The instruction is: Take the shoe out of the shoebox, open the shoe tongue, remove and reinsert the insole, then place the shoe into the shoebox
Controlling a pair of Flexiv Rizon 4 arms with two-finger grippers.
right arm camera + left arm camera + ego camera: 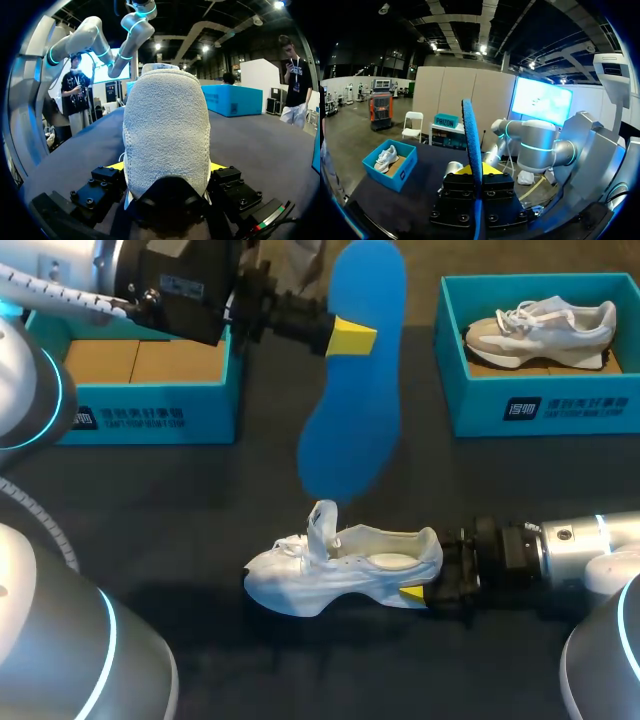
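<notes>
The left gripper [350,337] is clamped on the blue insole [352,430], pinching its far half so that it hangs over the table [180,500], its near tip just above the raised tongue [322,525] of the shoe [340,570]. The shoe stands near the middle of the table, toe to the left, and the right gripper [425,590] grips its heel from both sides. Reinsertion looks like the step in hand, and the insole is probably limp. If it comes down off line, its tip could snag on the tongue or laces and fold instead of sliding into the opening. A hard push could also twist the shoe in a hold that has only the heel, or make the insole pivot in its narrow pinch. The head view shows the insole's flat face, its place over the opening, the left box [150,415] with its bare cardboard floor, and the right box [540,405] holding a second shoe [545,330]. The left wrist view shows the insole edge-on, a thin blade between the fingers, but no shoe below. The right wrist view shows the heel filling the gap between the yellow tips, but no insole.
</notes>
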